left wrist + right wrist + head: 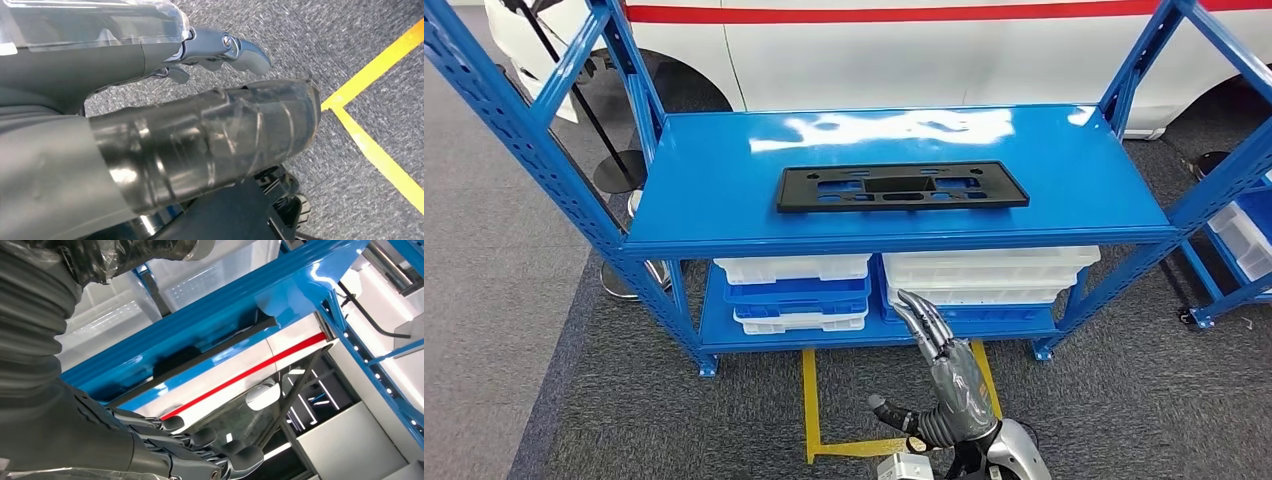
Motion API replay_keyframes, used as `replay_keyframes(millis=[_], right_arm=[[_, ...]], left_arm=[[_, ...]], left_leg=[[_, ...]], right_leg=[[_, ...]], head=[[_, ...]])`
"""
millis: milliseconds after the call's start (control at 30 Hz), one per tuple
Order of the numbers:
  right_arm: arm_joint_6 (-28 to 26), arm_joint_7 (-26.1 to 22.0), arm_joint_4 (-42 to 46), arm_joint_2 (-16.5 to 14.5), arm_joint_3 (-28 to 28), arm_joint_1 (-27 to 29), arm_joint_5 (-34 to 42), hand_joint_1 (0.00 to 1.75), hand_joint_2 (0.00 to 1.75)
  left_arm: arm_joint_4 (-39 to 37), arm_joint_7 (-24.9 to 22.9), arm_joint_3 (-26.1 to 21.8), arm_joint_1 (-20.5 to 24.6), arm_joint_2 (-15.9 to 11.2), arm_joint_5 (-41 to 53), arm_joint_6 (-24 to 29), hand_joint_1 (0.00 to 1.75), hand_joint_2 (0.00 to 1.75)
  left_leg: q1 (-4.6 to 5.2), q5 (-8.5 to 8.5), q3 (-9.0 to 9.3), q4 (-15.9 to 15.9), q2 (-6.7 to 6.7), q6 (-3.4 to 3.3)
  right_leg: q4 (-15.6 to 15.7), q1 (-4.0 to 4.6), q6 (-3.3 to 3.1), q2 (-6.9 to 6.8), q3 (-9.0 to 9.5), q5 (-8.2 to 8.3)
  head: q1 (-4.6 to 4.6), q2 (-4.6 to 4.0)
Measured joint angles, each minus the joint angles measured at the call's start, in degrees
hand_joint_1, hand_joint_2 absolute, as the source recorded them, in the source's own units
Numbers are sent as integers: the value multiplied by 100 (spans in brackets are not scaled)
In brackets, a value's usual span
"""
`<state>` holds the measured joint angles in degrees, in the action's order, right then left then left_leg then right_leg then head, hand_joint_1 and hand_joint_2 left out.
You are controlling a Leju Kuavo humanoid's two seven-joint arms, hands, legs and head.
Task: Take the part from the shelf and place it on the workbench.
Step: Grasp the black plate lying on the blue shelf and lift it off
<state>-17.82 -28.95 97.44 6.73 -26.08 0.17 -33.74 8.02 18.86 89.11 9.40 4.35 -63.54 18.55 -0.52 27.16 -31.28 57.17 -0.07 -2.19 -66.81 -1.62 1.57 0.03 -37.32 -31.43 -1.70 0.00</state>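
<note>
A flat black plastic part (pixel 902 187) with several cut-outs lies in the middle of the blue shelf's top deck (pixel 724 190). My right hand (pixel 944 380) is raised low in front of the shelf, below the deck's front edge, fingers stretched forward and close together, holding nothing. The right wrist view shows its fingers (pixel 200 450) in front of the blue deck, with the part (pixel 215 356) seen edge-on above. In the left wrist view my left hand (pixel 165 100) hangs over the grey carpet, its taped thumb (pixel 210 140) apart from the fingers (pixel 225 47), holding nothing.
White and blue bins (pixel 799 290) (pixel 984 275) fill the lower shelf. A white car with a red stripe (pixel 924 14) stands behind. A second blue rack with a bin (pixel 1244 235) is at the right. Yellow floor tape (pixel 810 400) and black stand bases (pixel 619 170) are nearby.
</note>
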Motion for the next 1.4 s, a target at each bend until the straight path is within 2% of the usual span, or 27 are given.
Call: replay_keyframes(millis=[67, 100, 133, 167, 233, 300, 400, 467, 500, 567, 600, 633, 667, 700, 767, 833, 933, 967, 1033, 1100, 1133, 1167, 1200, 1233, 1300, 1333, 1400], right_arm=[[7, 4, -10, 0, 0, 2, 1, 0, 175], [11, 4, -16, 0, 0, 3, 1, 0, 175], [15, 5, -21, 0, 0, 3, 1, 0, 175], [17, 7, -24, 1, 0, 3, 2, 0, 175], [18, 9, -24, 3, 1, -3, 2, 0, 175], [22, 10, -26, 3, 0, -11, 2, 0, 175], [32, 12, -30, 6, -1, -11, 3, 0, 175], [40, 11, -31, 5, 0, -15, 3, 0, 175], [45, 11, -31, 3, 0, -18, 3, 0, 175], [61, 12, -32, 2, 0, -19, 3, 0, 175], [67, 12, -33, 1, 0, -17, 3, 0, 175], [71, 12, -34, 2, 0, -16, 3, 0, 175], [71, 12, -35, 1, 0, -16, 4, 0, 175], [72, 12, -36, 1, 0, -16, 4, 0, 175], [73, 12, -36, 0, 0, -19, 4, 0, 175], [74, 12, -36, 0, 0, -21, 5, 0, 175], [75, 11, -34, 1, 0, -22, 7, 0, 175], [75, 11, -34, 1, 0, -25, 8, 0, 175], [75, 11, -36, 2, 0, -27, 9, 0, 175], [75, 12, -46, 2, 0, -20, 10, 0, 175], [75, 12, -53, 2, 0, -14, 9, 0, 175], [75, 12, -58, 3, 0, -11, 9, 0, 175], [76, 12, -62, 3, 0, -12, 9, 0, 175], [77, 11, -64, 4, 0, -15, 9, 0, 175], [79, 11, -63, 3, -1, -27, 10, 0, 175], [80, 10, -63, 3, -1, -29, 10, 0, 175], [81, 9, -62, 5, -1, -28, 10, 0, 175]], left_arm=[[0, 0, 0, -5, 0, 0, -25, 0, 0], [0, 0, 0, -8, 0, 0, -32, 0, 0], [0, 0, 0, -8, 0, 0, -37, 0, 0], [0, 0, 0, -7, 0, 0, -40, 0, 0], [0, 0, 0, -5, 2, 2, -44, 0, 0], [0, 0, 0, -3, 4, 6, -47, 0, 0], [0, 1, 0, -2, 4, 12, -47, 0, 0], [0, 4, 0, 3, 4, 15, -47, 0, 0], [0, 7, 0, 6, 3, 17, -48, 0, 0], [0, 10, 0, 3, 4, 21, -49, 0, 0], [0, 11, 0, -3, 4, 22, -50, 0, 0], [0, 11, 0, -8, 4, 22, -50, 0, 0], [0, 11, 0, -11, 3, 22, -49, 0, 0], [0, 12, 0, -10, 3, 23, -49, 0, 0], [0, 14, 0, -2, 2, 26, -49, 0, 0], [0, 15, 0, 9, 2, 30, -49, 0, 0], [0, 11, 0, 1, 2, 46, -50, 0, 0], [0, 9, 0, 0, 2, 55, -50, 0, 0], [0, 9, 0, 8, 2, 65, -50, 0, 0], [0, 8, 0, 5, 2, 65, -52, 0, 0], [0, 7, 0, 0, 2, 64, -53, 0, 0], [0, 7, 0, -2, 2, 64, -57, 0, 0], [0, 8, 0, -3, 2, 63, -63, 0, 0], [0, 10, 0, -2, 2, 63, -69, 0, 0], [0, 14, 0, 2, 2, 57, -79, 0, 0], [0, 15, 0, 2, 2, 53, -79, 0, 0], [0, 15, 0, 3, 3, 45, -76, 0, 0]], left_leg=[[33, 4, -8, 10, 9, -31], [48, 8, -10, 19, 10, -39], [59, 13, -10, 30, 8, -44], [67, 21, -9, 43, 4, -47], [78, 52, -9, 85, -7, -40], [103, 89, -32, 143, -14, -2], [106, 105, -50, 156, -15, 72], [93, 210, -93, 274, -14, 142], [83, 345, -182, 478, -13, 179], [42, 705, -503, 1179, -11, 241], [21, 832, -669, 1529, -10, 266], [2, 854, -762, 1721, -10, 284], [-11, 762, -754, 1698, -10, 296], [-20, 568, -630, 1429, -10, 298], [-18, 187, -242, 602, -11, 278], [9, 64, -36, 135, -20, 235], [19, 35, -23, 51, -23, 131], [9, 9, -9, 13, -19, 84], [-3, -32, 10, -46, -5, 9], [17, -32, 3, -46, 3, -22], [27, -29, 2, -40, 5, -29], [33, -23, 1, -29, 3, -32], [36, -14, 2, -13, -2, -31], [37, 1, 5, 8, -8, -24], [56, 41, -14, 67, -19, 17], [64, 53, -30, 90, -21, 46], [73, 58, -53, 106, -23, 101]], right_leg=[[-717, 13, 0, 0, -333, -285], [-877, 21, -3, 0, -409, -297], [-876, 27, -12, 0, -408, -229], [-709, 32, -26, 0, -325, -98], [-32, 49, -78, -1, 14, 220], [523, 77, -124, -2, 274, 381], [638, 92, -173, 6, 309, 387], [686, 71, -230, 1, 330, 414], [709, 53, -254, -5, 339, 426], [716, 46, -272, -13, 332, 433], [714, 44, -272, -15, 327, 433], [713, 42, -272, -15, 327, 432], [713, 38, -271, -14, 331, 432], [712, 31, -267, -11, 340, 429], [712, 25, -241, -6, 358, 423], [713, 30, -180, -2, 348, 431], [738, 29, -68, -3, 342, 453], [688, 30, -43, -3, 322, 403], [243, 32, -24, -3, 122, 114], [-478, 37, -20, -1, -213, -222], [-714, 36, -17, -2, -320, -275], [-746, 35, -19, -2, -331, -217], [-560, 34, -28, -2, -235, -60], [-216, 35, -43, -3, -61, 145], [438, 53, -81, 0, 265, 377], [605, 66, -97, 2, 336, 400], [680, 84, -132, 10, 342, 385]], head=[[1, 0], [1, 0], [1, 0], [1, 0], [1, 0], [3, 0], [3, 0], [5, 0], [7, 0], [10, 0], [10, 0], [10, 0], [10, 0], [10, 0], [9, 0], [9, 0], [7, 0], [5, 0], [0, 0], [1, 0], [1, 0], [2, 0], [1, 0], [1, 0], [2, 0], [4, 0], [7, 0]])
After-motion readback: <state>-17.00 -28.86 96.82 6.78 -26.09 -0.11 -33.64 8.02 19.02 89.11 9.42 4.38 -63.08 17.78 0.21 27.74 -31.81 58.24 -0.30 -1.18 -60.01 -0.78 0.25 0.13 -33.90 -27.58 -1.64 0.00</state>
